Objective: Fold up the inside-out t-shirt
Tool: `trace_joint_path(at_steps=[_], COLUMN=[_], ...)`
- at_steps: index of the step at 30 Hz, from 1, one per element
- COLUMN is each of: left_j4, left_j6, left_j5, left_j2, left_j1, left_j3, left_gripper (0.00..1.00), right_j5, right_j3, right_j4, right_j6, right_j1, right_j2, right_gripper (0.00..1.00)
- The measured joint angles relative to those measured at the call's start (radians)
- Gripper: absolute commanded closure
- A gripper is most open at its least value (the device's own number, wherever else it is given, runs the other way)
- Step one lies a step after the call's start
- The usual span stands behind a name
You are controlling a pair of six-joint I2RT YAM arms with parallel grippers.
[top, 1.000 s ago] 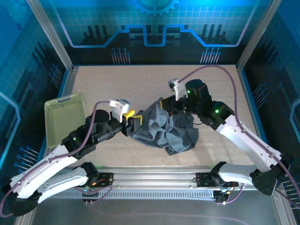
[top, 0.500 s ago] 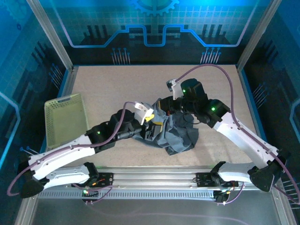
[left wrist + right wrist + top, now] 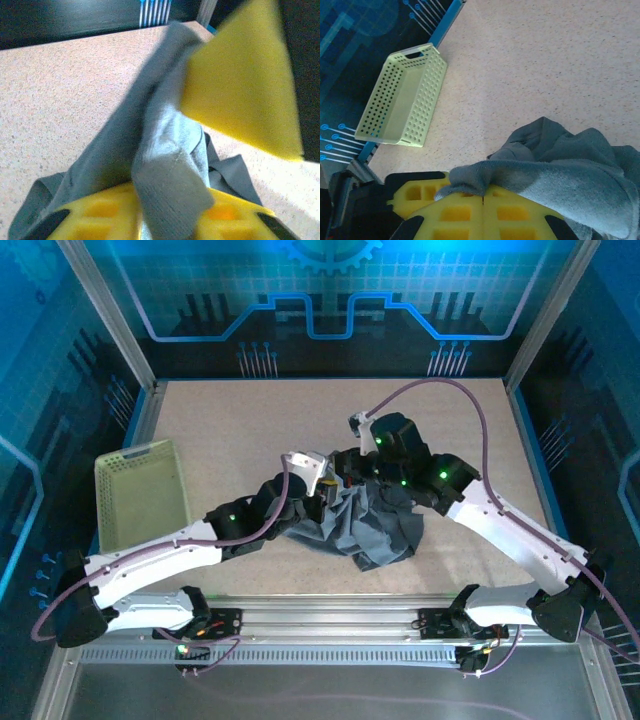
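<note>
The inside-out t-shirt (image 3: 378,530) lies as a crumpled dark grey heap in the middle of the table. My left gripper (image 3: 322,488) is at the heap's upper left, right beside my right gripper (image 3: 350,472). In the left wrist view a thick fold of the t-shirt (image 3: 150,130) runs between the yellow jaws of my left gripper (image 3: 167,210), which are still closing on it. One yellow finger of the right gripper (image 3: 240,85) looms close beside it. In the right wrist view my right gripper (image 3: 483,192) is shut, pinching an edge of the t-shirt (image 3: 570,165).
A pale yellow-green mesh basket (image 3: 143,495) stands at the table's left edge and shows in the right wrist view as the basket (image 3: 402,102). Bare speckled tabletop (image 3: 250,420) stretches behind the shirt. Metal frame posts and blue walls close in the table.
My left arm has swung right, from the shirt's left edge to its upper part beside the right gripper, and its jaws are closing on fabric. The right gripper shifted slightly left.
</note>
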Motion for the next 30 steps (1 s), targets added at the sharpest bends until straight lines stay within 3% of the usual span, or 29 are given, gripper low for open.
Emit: trace_joint_path(at_steps=[2, 5, 10, 14, 19, 24, 30], left_j4=[0.0, 0.001, 0.003, -0.019, -0.021, -0.034, -0.038], left_j6=[0.004, 0.018, 0.021, -0.004, -0.059, -0.083, -0.085], left_j5=[-0.003, 0.022, 0.185, 0.341, 0.475, 0.537, 0.562], left_j2=[-0.004, -0.036, -0.125, -0.182, -0.214, -0.212, -0.212], left_j1=[0.002, 0.006, 0.068, 0.168, 0.281, 0.296, 0.309], left_j3=[0.0, 0.0, 0.0, 0.019, 0.053, 0.054, 0.054], left_gripper=[1.0, 1.0, 1.0, 1.0, 1.0, 1.0, 1.0], right_j5=[0.026, 0.051, 0.04, 0.076, 0.097, 0.058, 0.063], right_j3=[0.0, 0.0, 0.013, 0.018, -0.056, -0.198, -0.248], right_j4=[-0.013, -0.038, -0.055, -0.061, -0.032, 0.023, 0.1], right_j6=[-0.001, -0.008, -0.048, -0.109, -0.201, -0.311, -0.377], right_j1=[-0.002, -0.021, -0.045, -0.072, -0.064, 0.035, 0.115], right_j2=[0.0, 0.0, 0.01, 0.03, -0.009, -0.132, -0.124], right_gripper=[1.0, 1.0, 1.0, 0.68, 0.44, 0.45, 0.48])
